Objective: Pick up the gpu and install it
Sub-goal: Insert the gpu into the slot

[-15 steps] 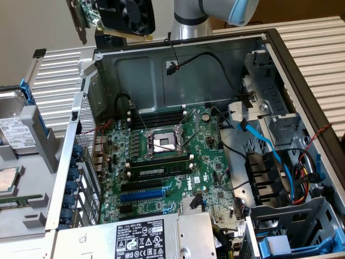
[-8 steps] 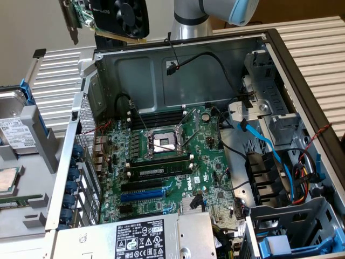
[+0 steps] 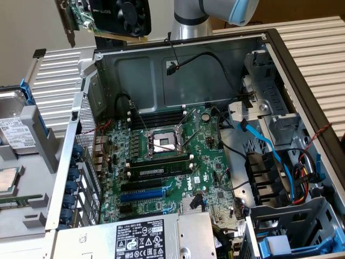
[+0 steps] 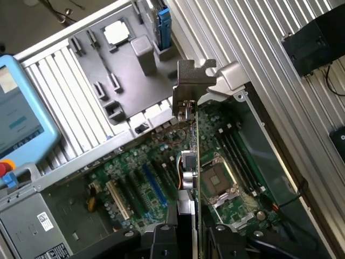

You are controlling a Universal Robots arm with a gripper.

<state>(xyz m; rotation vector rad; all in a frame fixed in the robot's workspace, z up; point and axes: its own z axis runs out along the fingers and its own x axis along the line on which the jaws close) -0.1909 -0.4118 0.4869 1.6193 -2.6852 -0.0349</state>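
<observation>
The gpu (image 3: 116, 17) hangs in the air above the back left corner of the open computer case (image 3: 91, 97), its black fan shroud facing the exterior view and its silver bracket (image 3: 69, 24) at the exterior view's left. In the wrist view the gpu (image 4: 190, 162) is seen edge-on, its silver bracket (image 4: 191, 81) at the far end. My gripper (image 4: 187, 234) is shut on the card, a black finger (image 4: 161, 240) on each side. Below lies the big green motherboard (image 3: 161, 162) with its blue and black expansion slots (image 3: 141, 193).
A power supply (image 3: 135, 240) sits at the case's near edge. Blue and black cables (image 3: 264, 140) and drive cages (image 3: 285, 221) stand at the exterior view's right. A hard drive (image 3: 16, 132) and grey tray (image 4: 108, 81) lie outside the case. A teach pendant (image 4: 21, 118) is nearby.
</observation>
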